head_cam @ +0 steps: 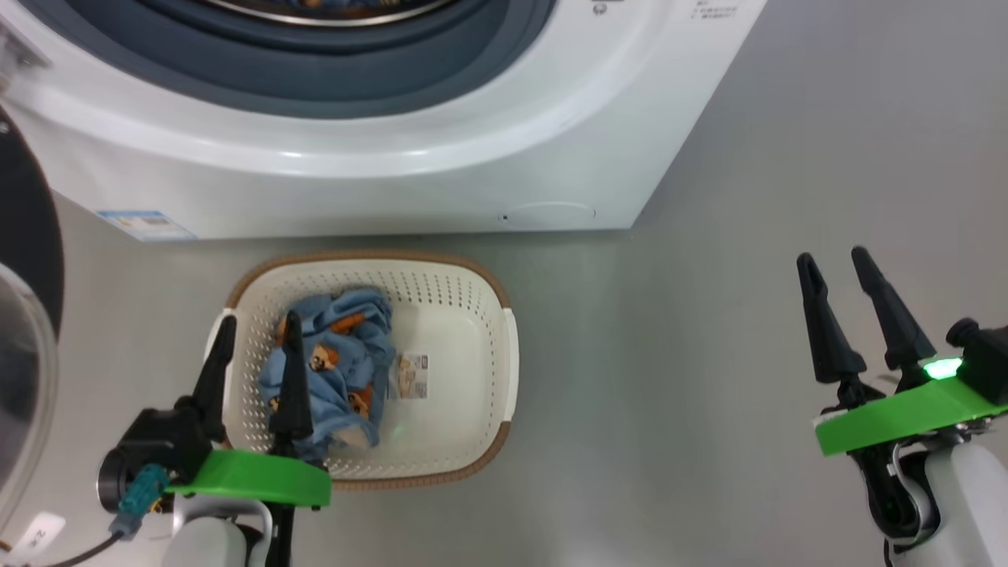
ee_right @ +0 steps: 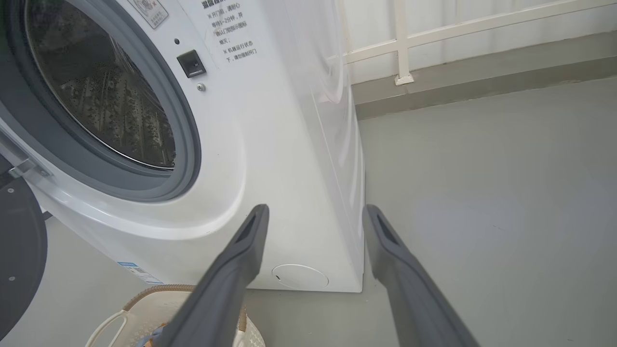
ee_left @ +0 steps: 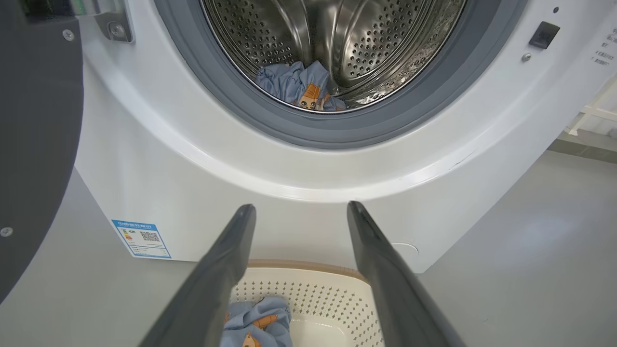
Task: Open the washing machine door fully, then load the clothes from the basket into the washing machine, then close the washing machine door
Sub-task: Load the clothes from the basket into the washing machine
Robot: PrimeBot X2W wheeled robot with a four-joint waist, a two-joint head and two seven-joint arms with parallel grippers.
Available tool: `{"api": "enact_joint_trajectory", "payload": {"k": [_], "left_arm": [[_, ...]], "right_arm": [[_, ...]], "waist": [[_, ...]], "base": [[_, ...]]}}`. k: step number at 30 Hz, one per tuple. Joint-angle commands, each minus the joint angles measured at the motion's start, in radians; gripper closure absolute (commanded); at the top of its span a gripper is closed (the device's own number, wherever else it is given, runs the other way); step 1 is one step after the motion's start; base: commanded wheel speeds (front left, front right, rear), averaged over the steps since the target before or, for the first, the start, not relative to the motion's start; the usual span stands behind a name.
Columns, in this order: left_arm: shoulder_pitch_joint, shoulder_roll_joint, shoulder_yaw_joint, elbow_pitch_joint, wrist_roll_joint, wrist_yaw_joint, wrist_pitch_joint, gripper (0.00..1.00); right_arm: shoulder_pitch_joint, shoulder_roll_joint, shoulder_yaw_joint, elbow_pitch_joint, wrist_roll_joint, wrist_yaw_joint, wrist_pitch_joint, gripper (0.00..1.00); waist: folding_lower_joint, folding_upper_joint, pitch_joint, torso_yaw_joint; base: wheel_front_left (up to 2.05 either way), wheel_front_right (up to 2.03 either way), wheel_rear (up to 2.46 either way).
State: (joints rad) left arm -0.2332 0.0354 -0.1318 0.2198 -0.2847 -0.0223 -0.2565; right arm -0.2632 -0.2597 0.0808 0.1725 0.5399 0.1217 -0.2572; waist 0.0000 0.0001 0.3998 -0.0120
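Left hand [head_cam: 261, 317], wide and empty, above clothes [head_cam: 346, 346] in the basket [head_cam: 465, 315]; right hand [head_cam: 832, 256] also wide and empty, above the floor; washing machine door [head_cam: 27, 236] open.

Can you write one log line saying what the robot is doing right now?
washing machine door: open | drum: some clothes inside | basket: more clothes inside | left gripper: open, above basket | right gripper: open, empty
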Motion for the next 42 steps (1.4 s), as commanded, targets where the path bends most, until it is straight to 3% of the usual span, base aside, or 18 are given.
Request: {"api": "enact_joint_trajectory", "payload": {"k": [1,14,32,42], "left_arm": [[-0.027,0.015,0.028,-0.008,-0.003,0.002,-0.005,0.00],[-0.152,0.015,0.034,0.150,0.000,-0.017,-0.005,0.00],[-0.429,0.053,0.080,0.546,0.003,-0.052,-0.005,0.00],[-0.582,0.088,0.110,0.783,-0.008,-0.051,-0.005,0.00]], "right_arm": [[-0.017,-0.018,0.013,-0.029,0.007,0.009,-0.005,0.00],[-0.073,-0.018,0.013,-0.053,0.014,0.009,-0.005,0.00],[-0.155,-0.002,0.013,-0.088,0.025,0.009,-0.005,0.00],[-0.187,0.012,0.029,-0.096,0.030,0.009,-0.005,0.00]], "waist": [[0.0000,-0.0001,0.046,-0.007],[0.0000,-0.0001,0.179,-0.025],[0.0000,-0.0001,0.369,-0.071],[0.0000,-0.0001,0.431,-0.107]], "base": [[0.00,0.00,0.00],[0.00,0.00,0.00],[0.00,0.00,0.00],[0.00,0.00,0.00]]}}
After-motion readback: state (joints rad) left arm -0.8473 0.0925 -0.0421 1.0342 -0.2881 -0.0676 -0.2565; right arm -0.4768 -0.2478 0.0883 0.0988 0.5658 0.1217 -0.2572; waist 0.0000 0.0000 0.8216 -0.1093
